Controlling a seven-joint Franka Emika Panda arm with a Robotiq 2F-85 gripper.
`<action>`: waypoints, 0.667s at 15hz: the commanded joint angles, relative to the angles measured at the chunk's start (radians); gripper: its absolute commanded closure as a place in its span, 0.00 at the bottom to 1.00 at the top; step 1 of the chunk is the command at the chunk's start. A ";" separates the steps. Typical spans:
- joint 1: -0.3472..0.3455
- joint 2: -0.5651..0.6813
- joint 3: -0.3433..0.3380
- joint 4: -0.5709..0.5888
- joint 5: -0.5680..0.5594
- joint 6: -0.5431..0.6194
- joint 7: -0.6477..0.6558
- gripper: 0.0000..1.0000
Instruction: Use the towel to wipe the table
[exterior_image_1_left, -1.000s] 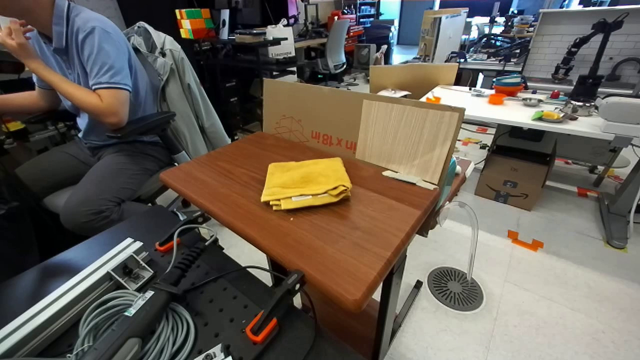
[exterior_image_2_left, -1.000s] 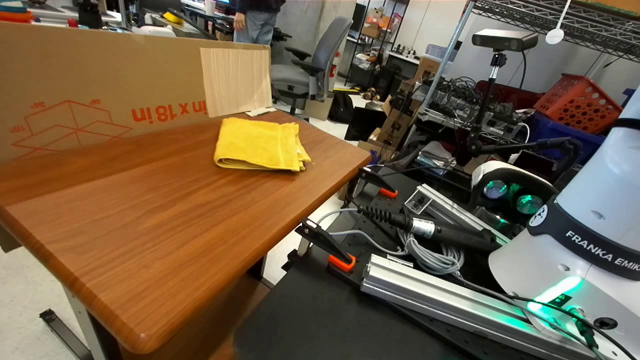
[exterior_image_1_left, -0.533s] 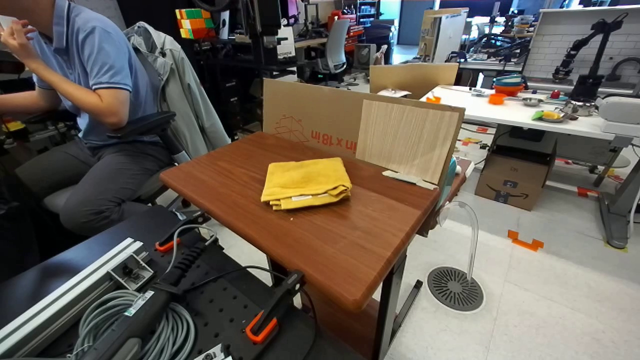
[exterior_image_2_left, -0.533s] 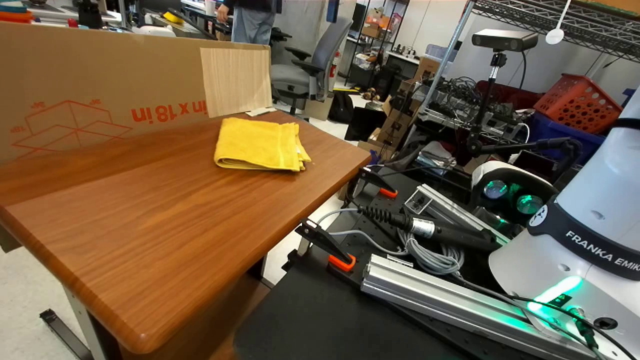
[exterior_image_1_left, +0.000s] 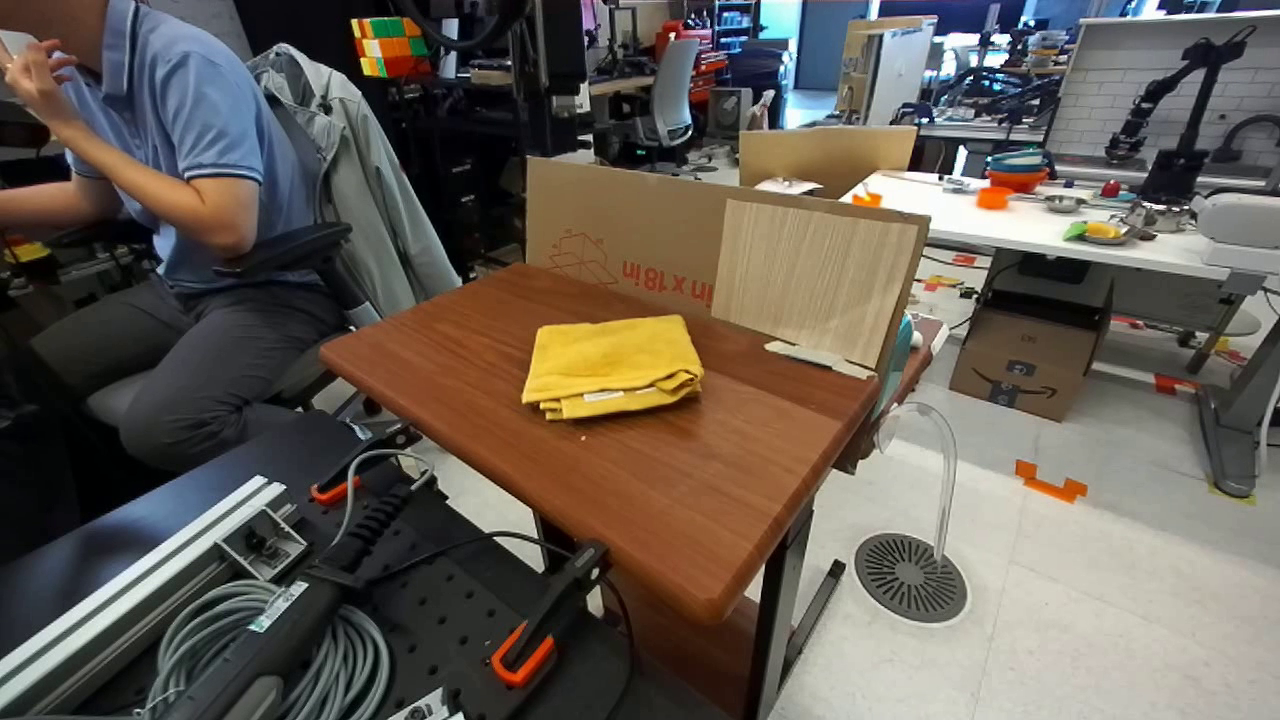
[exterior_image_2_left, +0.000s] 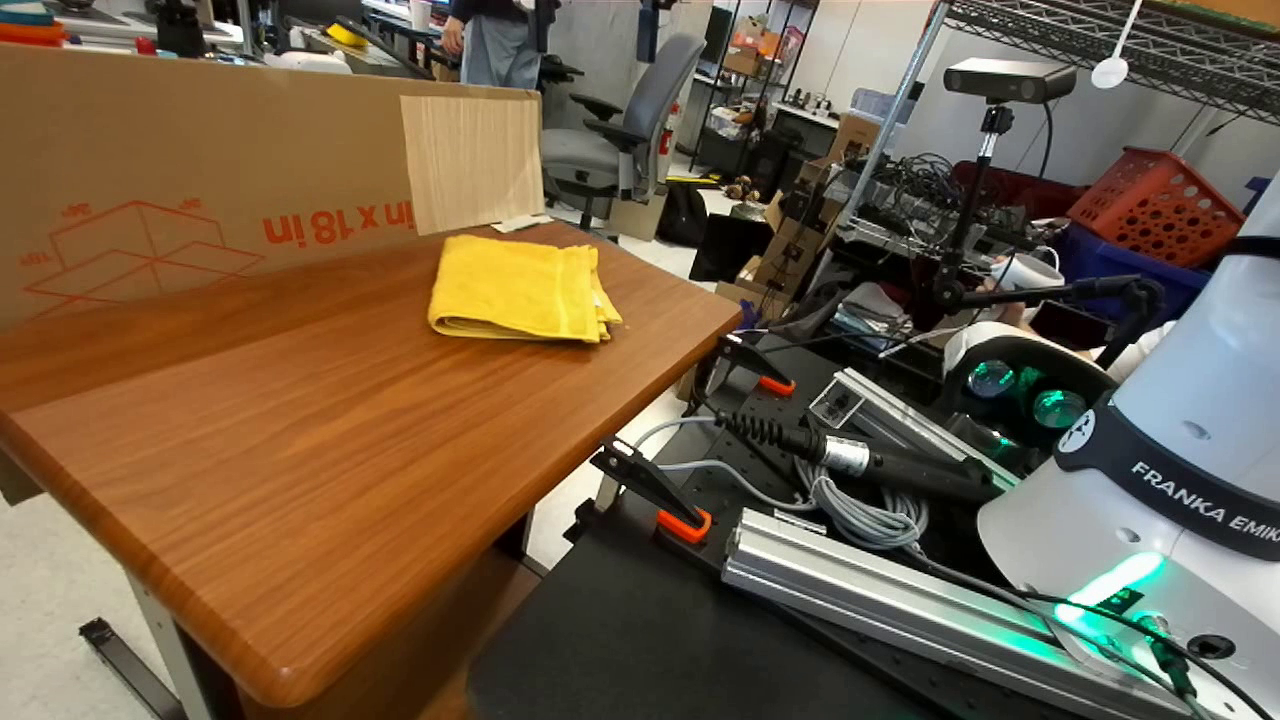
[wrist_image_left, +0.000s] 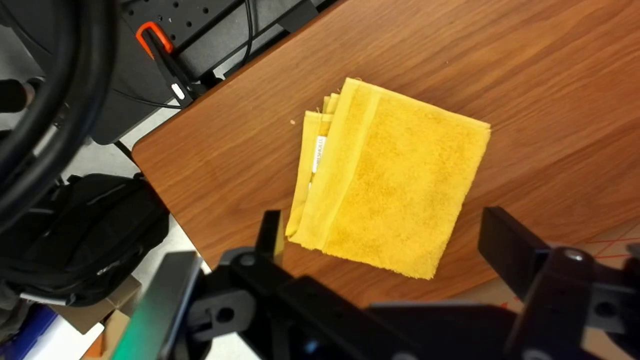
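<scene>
The towel is a folded mustard-yellow cloth with a white label. It lies flat on the table in both exterior views, towel (exterior_image_1_left: 615, 362) and towel (exterior_image_2_left: 515, 290), and fills the middle of the wrist view as the towel (wrist_image_left: 395, 175). The table has a reddish-brown wood-grain top (exterior_image_1_left: 660, 490), also seen as the table (exterior_image_2_left: 300, 450) and the table (wrist_image_left: 225, 165). My gripper (wrist_image_left: 382, 217) is open, its fingers wide apart with nothing between them, above the towel and not touching it. In an exterior view, a dark part of the gripper (exterior_image_1_left: 555, 75) hangs in at the top edge.
A cardboard sheet (exterior_image_1_left: 640, 220) with a wood-pattern panel (exterior_image_1_left: 815, 280) stands along the table's far edge. Black and orange clamps (exterior_image_1_left: 525, 650) and a coiled cable (exterior_image_1_left: 270, 640) lie on the robot's stand. A person sits beside the table (exterior_image_1_left: 190, 140).
The dark gripper part has come into the top of an exterior view, then shifted slightly right. The towel has not moved. A hand with a white mug appears behind the robot's stand.
</scene>
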 joint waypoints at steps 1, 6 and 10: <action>0.044 0.065 -0.027 0.040 0.038 0.033 -0.009 0.00; 0.056 0.227 -0.057 0.069 0.032 0.098 -0.041 0.00; 0.068 0.338 -0.117 -0.009 0.006 0.415 0.003 0.00</action>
